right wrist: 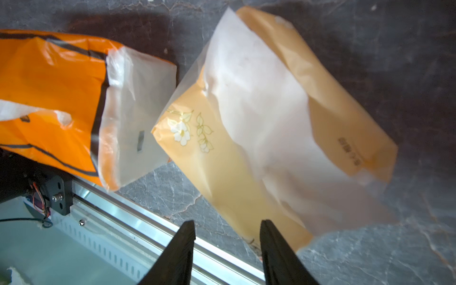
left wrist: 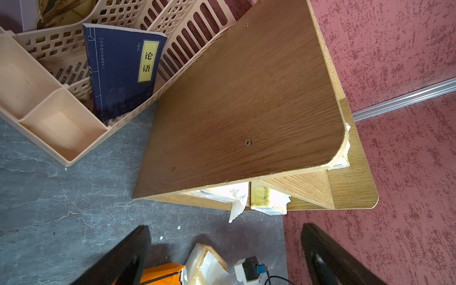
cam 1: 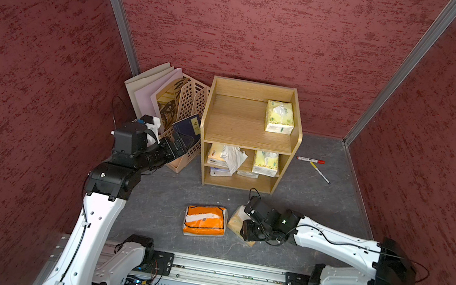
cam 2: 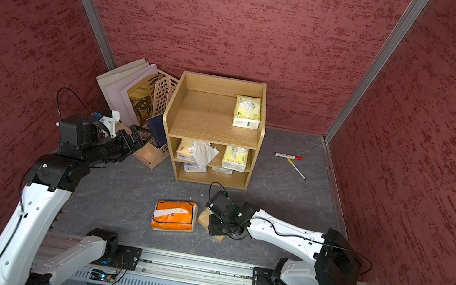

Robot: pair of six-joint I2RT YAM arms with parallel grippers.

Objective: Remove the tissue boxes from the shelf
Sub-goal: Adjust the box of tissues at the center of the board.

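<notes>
Soft, fairly bright light from above and the near side leaves dim shadows under the shelf (cam 1: pixel 235 126) tiers, wall edges bow at the top views' borders, and the right wrist view smears the cream pack (right wrist: pixel 246 148) beside a glaring rail (right wrist: pixel 148 222).

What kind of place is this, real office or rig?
Likely a robot test cell staged as a desk: red panel walls on aluminium posts, a mounting rail up front, and office props, shelf and file holder.
</notes>
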